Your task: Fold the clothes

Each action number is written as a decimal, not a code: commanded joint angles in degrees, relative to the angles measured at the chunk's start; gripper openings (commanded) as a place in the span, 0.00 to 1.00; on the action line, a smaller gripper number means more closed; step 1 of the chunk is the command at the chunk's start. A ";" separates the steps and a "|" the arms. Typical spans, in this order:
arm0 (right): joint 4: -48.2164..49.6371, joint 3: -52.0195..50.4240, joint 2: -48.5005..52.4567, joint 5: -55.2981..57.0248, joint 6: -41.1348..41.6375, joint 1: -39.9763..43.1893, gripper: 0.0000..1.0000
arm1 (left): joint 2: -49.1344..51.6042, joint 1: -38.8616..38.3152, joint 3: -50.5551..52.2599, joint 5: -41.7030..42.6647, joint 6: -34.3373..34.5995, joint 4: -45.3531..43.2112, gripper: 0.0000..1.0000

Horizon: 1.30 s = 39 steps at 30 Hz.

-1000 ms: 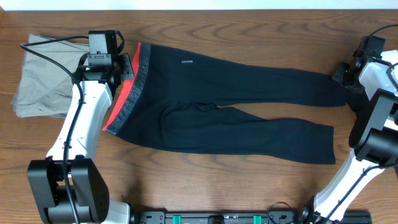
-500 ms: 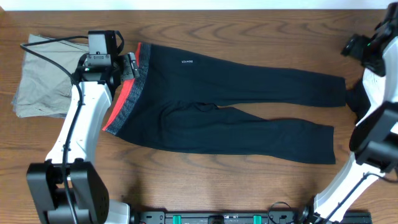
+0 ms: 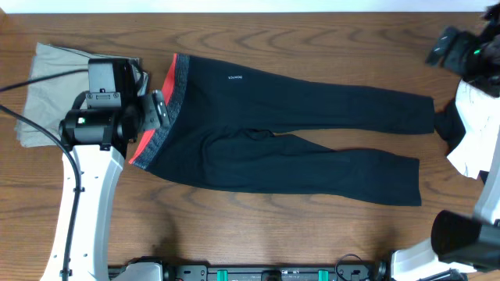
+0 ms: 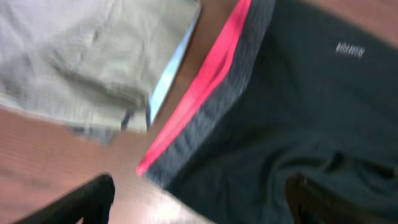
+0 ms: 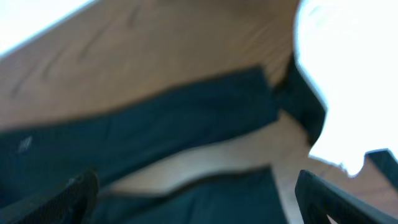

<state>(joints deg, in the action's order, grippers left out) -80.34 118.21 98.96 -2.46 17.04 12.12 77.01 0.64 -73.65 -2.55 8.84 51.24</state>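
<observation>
Overhead view gives us the leggings (image 3: 289, 133) spread flat on the desk (image 3: 273, 234), with the waist toward 9 o'clock and both ankles toward 3 o'clock. The two legs part a little toward the ankle ends. The red-and-grey waistband (image 3: 166, 101) is partly covered by the left hand (image 3: 158, 109), which is above it. A tiny white logo (image 3: 235, 77) sits near the waist, too small for us to read.

At 10 o'clock lie the khaki trousers (image 3: 51, 86), partly hidden under the left arm. At 3 o'clock a white garment (image 3: 473, 133) is cut off by the picture edge and partly covered by the right arm. The right hand (image 3: 447, 48) at 2 o'clock is only a dark blurred shape, well apart from the cloth.

From the left wrist we see its fingers (image 4: 93, 199) wide apart at the bottom corners, with nothing between them. Below is the waistband, and the khaki trousers are at 10 o'clock. This picture is soft.

From the right wrist the picture is very blurred. Its fingers (image 5: 68, 193) also stand wide apart and hold nothing. The ankle ends show as dark bands, and the white garment at 2 o'clock is washed out.
</observation>
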 commanded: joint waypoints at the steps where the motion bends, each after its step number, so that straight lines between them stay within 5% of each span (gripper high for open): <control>1: -4.57 0.44 -1.57 -0.09 0.48 -3.76 0.99 | 0.22 0.31 0.04 0.42 2.97 3.96 0.90; 10: -11.32 -10.10 -1.62 9.60 11.28 -9.11 0.99 | 1.07 6.34 2.78 -5.79 18.25 9.51 1.00; 23: 6.21 -39.78 -9.84 4.26 18.69 -9.20 0.99 | 4.24 13.42 9.38 2.16 17.84 6.99 1.00; 39: 14.14 -54.01 -12.81 -4.57 13.07 -10.71 0.99 | 16.55 13.51 13.16 1.68 21.05 -1.40 1.00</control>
<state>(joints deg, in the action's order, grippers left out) -67.13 65.78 86.30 -3.95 31.88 3.07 91.48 13.82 -60.88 -0.58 27.92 50.11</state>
